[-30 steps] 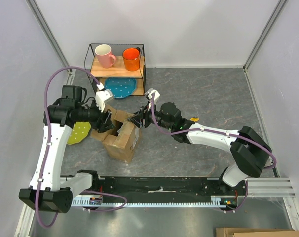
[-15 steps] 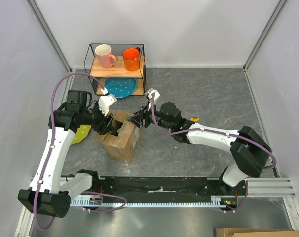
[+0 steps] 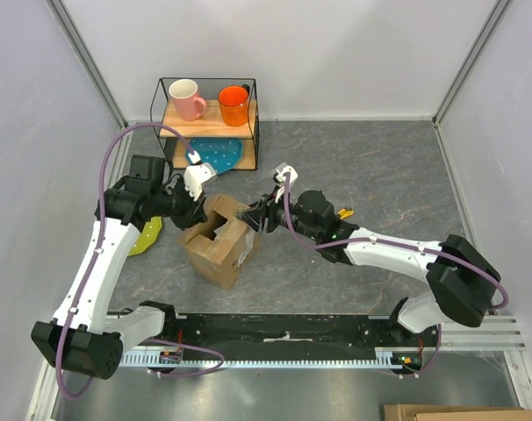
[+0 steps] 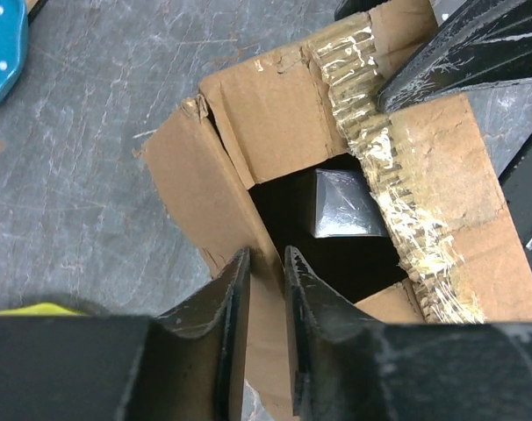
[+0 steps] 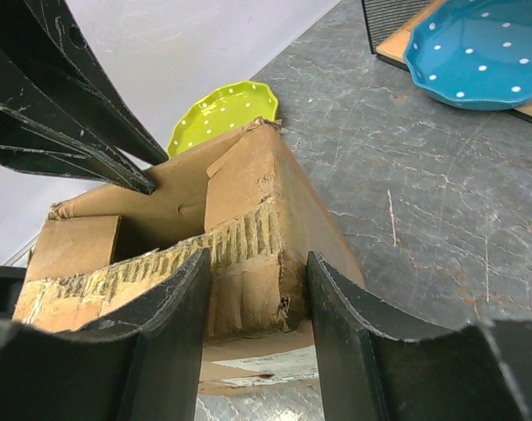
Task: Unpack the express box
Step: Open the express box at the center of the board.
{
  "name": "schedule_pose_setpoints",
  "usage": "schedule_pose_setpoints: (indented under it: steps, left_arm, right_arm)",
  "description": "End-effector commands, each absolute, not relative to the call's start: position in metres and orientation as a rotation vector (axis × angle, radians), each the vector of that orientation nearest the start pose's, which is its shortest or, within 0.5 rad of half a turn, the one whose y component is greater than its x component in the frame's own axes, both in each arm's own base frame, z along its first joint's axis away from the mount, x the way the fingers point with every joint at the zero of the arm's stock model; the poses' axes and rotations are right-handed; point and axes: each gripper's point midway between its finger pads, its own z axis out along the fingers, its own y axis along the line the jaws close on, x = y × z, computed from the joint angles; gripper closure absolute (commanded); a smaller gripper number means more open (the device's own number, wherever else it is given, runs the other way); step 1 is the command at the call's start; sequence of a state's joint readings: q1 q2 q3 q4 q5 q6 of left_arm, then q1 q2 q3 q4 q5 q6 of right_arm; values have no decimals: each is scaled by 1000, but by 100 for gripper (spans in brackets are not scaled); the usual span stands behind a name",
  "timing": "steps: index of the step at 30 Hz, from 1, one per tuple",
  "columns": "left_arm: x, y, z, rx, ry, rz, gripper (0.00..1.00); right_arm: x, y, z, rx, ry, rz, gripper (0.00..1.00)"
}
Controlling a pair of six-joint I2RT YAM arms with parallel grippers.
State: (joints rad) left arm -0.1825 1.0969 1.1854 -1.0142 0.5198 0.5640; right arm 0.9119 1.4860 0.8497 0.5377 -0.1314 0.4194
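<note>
A grey, stone-patterned table [image 3: 363,167] fills a white-walled enclosure. The express box [image 3: 220,250], brown cardboard with its top flaps opened, stands between the two hands.

The left hand [image 3: 198,210] reaches in from the box's left. Its jaws are drawn narrow and pinch the edge of a flap, with cardboard filling the slim gap between the fingers [image 4: 235,289]. Just beyond this hand, down in the dark opening, lies a grey, shiny-faced object [image 4: 345,206]. Past that runs a torn flap edge coated in glossy clear tape [image 4: 380,167].

The right hand [image 3: 255,217] meets the box from the opposite side. Its jaws stand half spread, clamped on a taped corner flap that touches both fingers [image 5: 174,324]. Below this hand a white label [image 5: 248,364] shows on the box's side, its print too small to read.

Behind the left hand stands a wire rack [image 3: 253,114] holding a pink mug [image 3: 186,98] and an orange mug [image 3: 233,104], with a blue dotted plate [image 3: 215,155] underneath. A green dotted plate [image 3: 145,237] lies on the table below the left arm.
</note>
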Motion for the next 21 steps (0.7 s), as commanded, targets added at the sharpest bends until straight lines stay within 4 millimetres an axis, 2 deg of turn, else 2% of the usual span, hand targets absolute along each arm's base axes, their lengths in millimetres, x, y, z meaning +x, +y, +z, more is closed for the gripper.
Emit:
schedule_pose_setpoints:
  steps: [1, 3, 4, 7, 10, 11, 12, 13, 14, 15, 17, 20, 21]
  left_arm:
    - [225, -123, 190, 1105, 2256, -523, 70]
    - [218, -130, 182, 1150, 2267, -542, 62]
    - [214, -131, 173, 1171, 2290, -545, 60]
    - [213, -130, 164, 1196, 2310, -515, 58]
    - [218, -129, 166, 1203, 2299, -486, 71]
    - [219, -128, 167, 1208, 2296, -478, 78]
    - [222, -127, 169, 1211, 2291, -456, 82]
    - [228, -127, 176, 1216, 2270, -437, 86]
    - [230, -126, 177, 1225, 2275, -429, 96]
    - [232, -128, 182, 1236, 2262, -428, 98]
    - [236, -136, 201, 1280, 2194, -442, 98]
    - [227, -156, 227, 1433, 2045, -454, 98]
    - [218, -163, 233, 1507, 1976, -439, 98]
  right_arm:
    - [207, 379, 135, -708, 1993, 1057, 51]
    - [204, 378, 135, -707, 1995, 1061, 51]
    - [202, 377, 133, -711, 1999, 1059, 52]
    - [197, 372, 129, -704, 2007, 1057, 52]
    - [193, 366, 126, -696, 2015, 1061, 52]
    - [191, 365, 127, -696, 2014, 1062, 52]
    - [190, 363, 132, -699, 1998, 1068, 53]
    - [185, 362, 133, -711, 1996, 1072, 53]
    - [183, 361, 135, -718, 1987, 1076, 53]
    - [179, 360, 144, -733, 1959, 1089, 53]
    - [169, 359, 149, -782, 1939, 1113, 53]
    - [159, 354, 165, -849, 1869, 1119, 50]
    - [157, 350, 182, -858, 1815, 1122, 48]
